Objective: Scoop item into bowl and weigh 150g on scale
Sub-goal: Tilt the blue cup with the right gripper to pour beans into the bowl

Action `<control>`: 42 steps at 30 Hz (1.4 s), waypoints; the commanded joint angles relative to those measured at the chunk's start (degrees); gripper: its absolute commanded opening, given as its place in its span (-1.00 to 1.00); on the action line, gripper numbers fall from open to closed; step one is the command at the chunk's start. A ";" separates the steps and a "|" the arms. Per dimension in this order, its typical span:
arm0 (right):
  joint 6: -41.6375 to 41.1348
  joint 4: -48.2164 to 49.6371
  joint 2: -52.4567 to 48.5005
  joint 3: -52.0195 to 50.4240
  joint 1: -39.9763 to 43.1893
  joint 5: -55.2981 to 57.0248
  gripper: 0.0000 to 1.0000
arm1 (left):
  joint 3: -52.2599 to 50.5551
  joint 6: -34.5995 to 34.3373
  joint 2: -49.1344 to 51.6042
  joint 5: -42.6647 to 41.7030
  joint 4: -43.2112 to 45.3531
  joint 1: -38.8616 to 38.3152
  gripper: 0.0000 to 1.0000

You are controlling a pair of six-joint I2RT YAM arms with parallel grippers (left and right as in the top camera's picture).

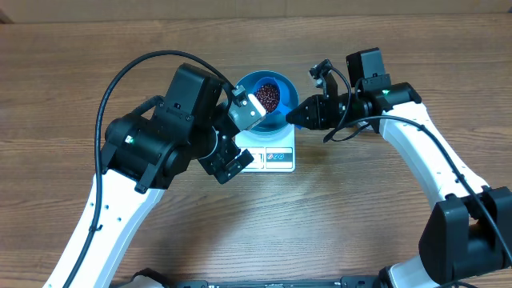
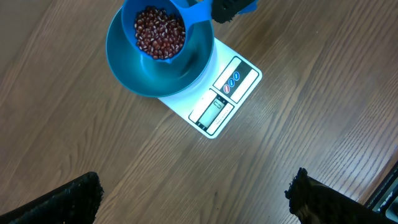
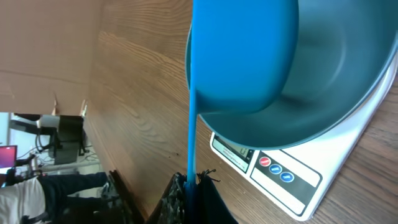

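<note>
Underside of the scoop (image 3: 245,56) shows at the top middle of my right wrist view, its thin handle pinched in the fully closed right hand (image 3: 189,186). I see the scoop carrying the beans (image 2: 160,32) over the blue bowl (image 2: 134,68), which sits on the white scale (image 2: 217,93) on the bench (image 2: 93,143). Above the bench my left hand (image 2: 193,202) gapes wide, holding nothing.

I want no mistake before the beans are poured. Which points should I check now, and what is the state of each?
1. The bowl sits on the scale: ok.
2. The scoop is over the bowl: ok.
3. The right tool is shut on the scoop handle: ok.
4. The beans are in the scoop, none seen on the table: ok.
5. The display reading: cannot tell, too small.
6. The left tool is open, away from the bowl: ok.
</note>
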State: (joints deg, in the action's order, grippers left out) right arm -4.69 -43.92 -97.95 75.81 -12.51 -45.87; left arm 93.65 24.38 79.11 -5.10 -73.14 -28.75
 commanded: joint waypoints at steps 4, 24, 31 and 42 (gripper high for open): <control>2.67 0.85 1.29 1.97 -0.37 3.50 -0.92 | 1.11 0.00 -0.37 0.20 -0.09 0.24 0.99; 7.96 1.16 1.29 1.97 -3.89 14.38 -0.92 | 1.11 0.00 -0.37 0.20 -0.09 0.24 0.99; 8.26 2.78 1.29 1.97 -3.93 14.67 -0.92 | 1.14 0.00 -0.37 0.20 -0.09 0.24 0.99; 10.84 2.86 1.29 1.95 -3.93 16.35 -0.92 | 1.14 0.00 -0.37 0.20 -0.09 0.24 0.99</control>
State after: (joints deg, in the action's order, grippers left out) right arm 4.14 -41.63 -97.95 75.81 -16.16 -29.58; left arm 93.65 24.38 79.11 -5.10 -73.14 -28.75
